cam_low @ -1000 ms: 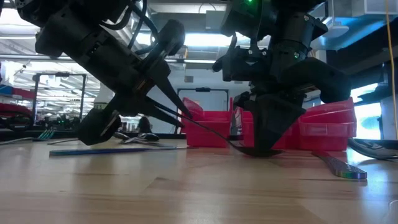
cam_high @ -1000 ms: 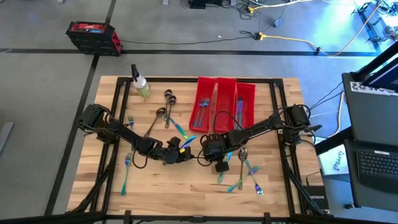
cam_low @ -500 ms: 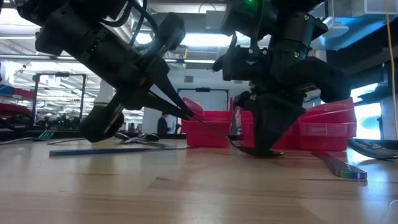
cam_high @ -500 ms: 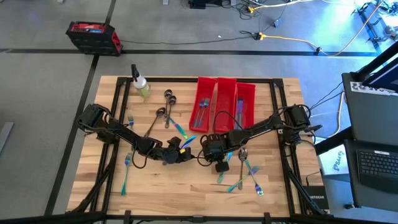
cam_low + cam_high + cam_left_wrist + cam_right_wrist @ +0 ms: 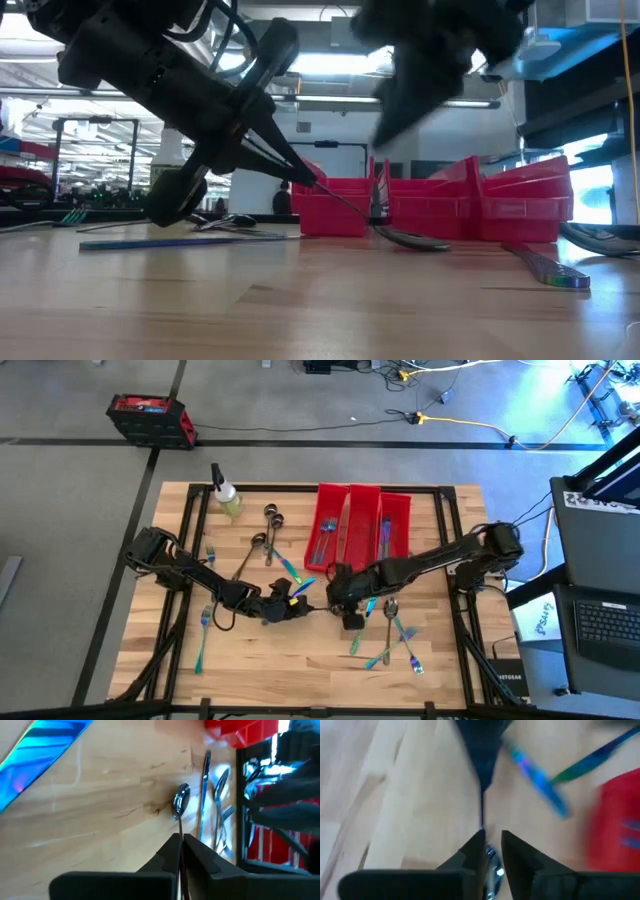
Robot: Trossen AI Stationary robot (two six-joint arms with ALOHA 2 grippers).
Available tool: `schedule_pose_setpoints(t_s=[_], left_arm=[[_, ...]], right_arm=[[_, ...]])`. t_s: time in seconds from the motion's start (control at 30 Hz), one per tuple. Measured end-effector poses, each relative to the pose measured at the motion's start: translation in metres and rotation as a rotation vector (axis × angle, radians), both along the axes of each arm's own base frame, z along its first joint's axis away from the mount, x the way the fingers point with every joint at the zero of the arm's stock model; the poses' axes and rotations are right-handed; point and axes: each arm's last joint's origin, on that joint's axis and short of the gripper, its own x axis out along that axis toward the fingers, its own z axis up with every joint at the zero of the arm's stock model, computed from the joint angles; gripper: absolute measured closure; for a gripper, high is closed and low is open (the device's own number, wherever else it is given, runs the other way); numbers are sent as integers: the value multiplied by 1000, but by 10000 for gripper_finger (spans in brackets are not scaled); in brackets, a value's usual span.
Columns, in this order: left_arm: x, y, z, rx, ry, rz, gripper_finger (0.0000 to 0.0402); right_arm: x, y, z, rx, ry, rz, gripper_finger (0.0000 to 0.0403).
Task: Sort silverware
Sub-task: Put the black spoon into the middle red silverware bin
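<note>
Fingers of the left gripper (image 5: 180,842) pinch a spoon (image 5: 180,802) handle; right gripper (image 5: 490,845) stands slightly parted, empty; next, a lift toward the red bins (image 5: 362,520).

- My left gripper (image 5: 300,606) sits at table (image 5: 260,655) centre, holding a spoon (image 5: 181,800) by the handle end, bowl resting on the wood.
- My right gripper (image 5: 338,588) is just right of it, above the spoon's bowl, below the bins.
- Three bins (image 5: 362,525) stand side by side at upper centre of the table, cutlery lying in them.
- Spray bottle (image 5: 224,493) stands at the upper left corner of the table.
- Three spoons (image 5: 271,516) lie between bottle and bins.
- Loose forks (image 5: 203,622) lie along the left edge.
- More cutlery (image 5: 398,640) lies lower right of centre, below my right arm.
</note>
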Motion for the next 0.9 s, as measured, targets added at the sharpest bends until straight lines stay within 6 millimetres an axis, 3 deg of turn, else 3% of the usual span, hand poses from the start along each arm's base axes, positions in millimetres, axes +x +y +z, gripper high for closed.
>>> schedule_pose_setpoints(t_s=[0.23, 0.47, 0.73, 0.9], left_arm=[[1, -8, 8, -12, -114, 70, 401], [-2, -15, 15, -31, -224, 222, 401], [-2, -16, 36, 91, -401, 414, 401], [6, -11, 52, 240, -411, 509, 401]], right_arm=[[-24, -9, 61, -70, -220, -96, 303], [-44, -17, 102, -119, -403, -195, 274], [-50, -16, 115, 36, -468, -205, 272], [-48, -15, 118, -54, -514, -79, 272]])
